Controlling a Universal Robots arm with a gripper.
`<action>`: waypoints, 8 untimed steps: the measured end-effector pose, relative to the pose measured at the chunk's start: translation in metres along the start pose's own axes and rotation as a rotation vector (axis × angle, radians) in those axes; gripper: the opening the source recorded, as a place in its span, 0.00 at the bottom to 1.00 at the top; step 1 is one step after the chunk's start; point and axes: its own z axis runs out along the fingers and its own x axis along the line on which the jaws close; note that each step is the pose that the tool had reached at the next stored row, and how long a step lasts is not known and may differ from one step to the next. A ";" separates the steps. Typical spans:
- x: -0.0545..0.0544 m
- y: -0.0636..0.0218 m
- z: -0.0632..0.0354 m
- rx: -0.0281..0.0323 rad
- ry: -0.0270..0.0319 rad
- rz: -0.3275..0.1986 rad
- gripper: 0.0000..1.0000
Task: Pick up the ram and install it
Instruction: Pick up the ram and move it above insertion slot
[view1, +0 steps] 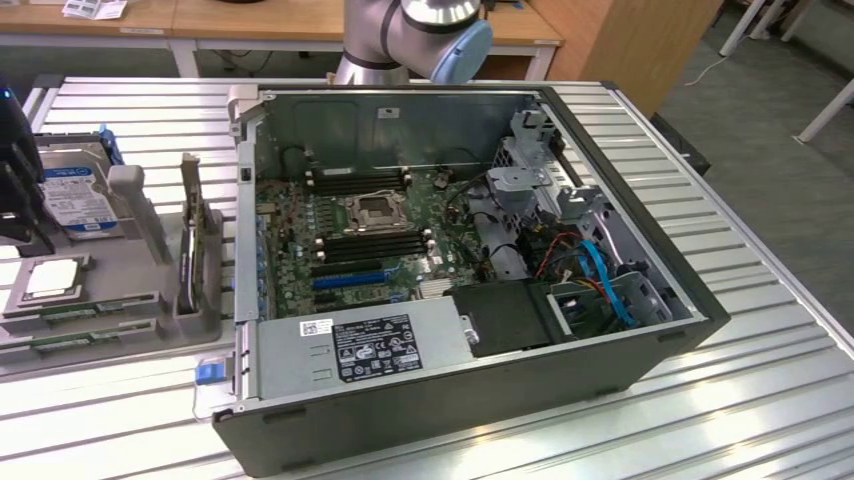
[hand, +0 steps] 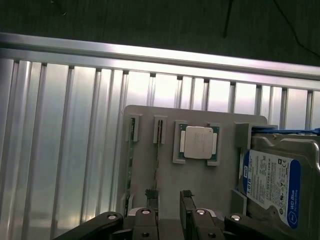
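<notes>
My arm and gripper, grey metal and black.
My arm is a silver-grey tube with a pale blue cap on its joint; my gripper has black fingers studded with round silver screws.

Reads "WD Blue" in white on the blue band of the label on the hard drive, at one edge of the grey holder on the bench. Shows what looks like "1.0TB" near the opposite edge of that same label; finer print between the two too small to make out. In the exterior view, carries white print and small certification marks on the black label of the power supply, at the near corner of the computer case, none of it legible. Just beside that label, bears a white sticker with a printed code, unreadable.
</notes>
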 end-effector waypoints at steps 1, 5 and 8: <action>0.000 -0.0001 0.0016 0.0001 -0.0001 0.000 0.31; 0.000 -0.0003 0.0076 0.0001 -0.0001 0.000 0.31; 0.000 -0.0005 0.0124 0.0000 -0.0001 0.000 0.31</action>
